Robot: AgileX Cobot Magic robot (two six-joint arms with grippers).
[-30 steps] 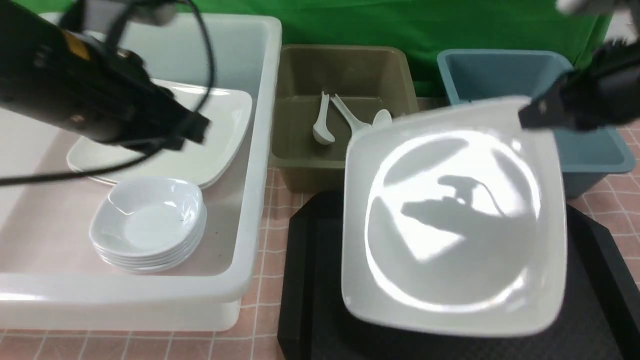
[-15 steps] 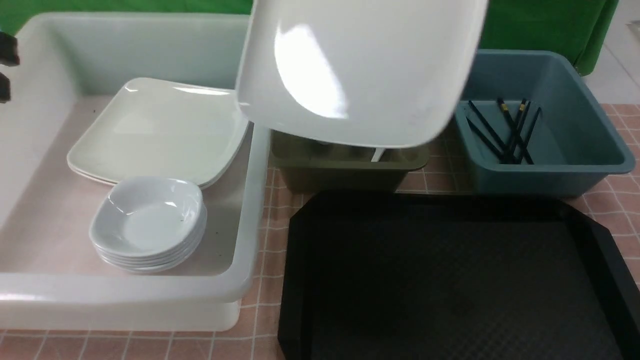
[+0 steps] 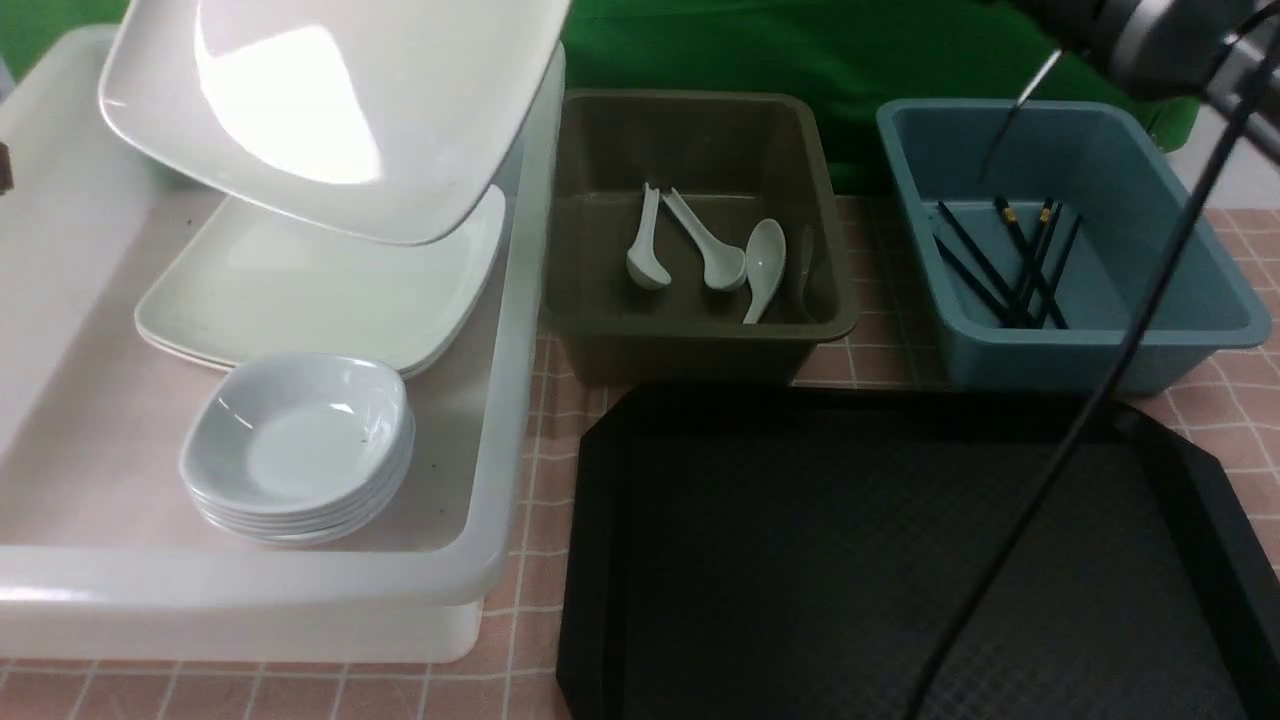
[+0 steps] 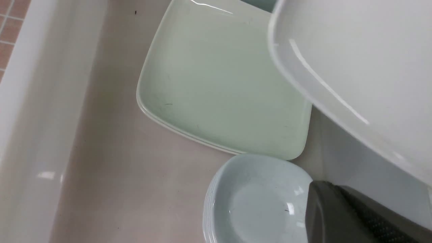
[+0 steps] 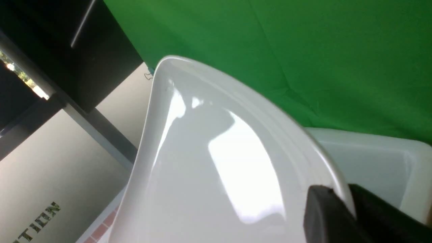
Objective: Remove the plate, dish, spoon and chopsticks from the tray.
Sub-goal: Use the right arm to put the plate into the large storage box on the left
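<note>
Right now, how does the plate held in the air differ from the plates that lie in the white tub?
The held plate is tilted above the white tub; the tub plates lie flat on its floor. The held plate is clamped at its rim by the right tool; the tub plates rest free. The held plate is single; the tub plates are stacked. Both are large, glossy, white squares with rounded corners.

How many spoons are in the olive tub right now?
3, side by side on the floor of the olive tub: left spoon, middle spoon, right spoon. The near wall could hide part of another.
</note>
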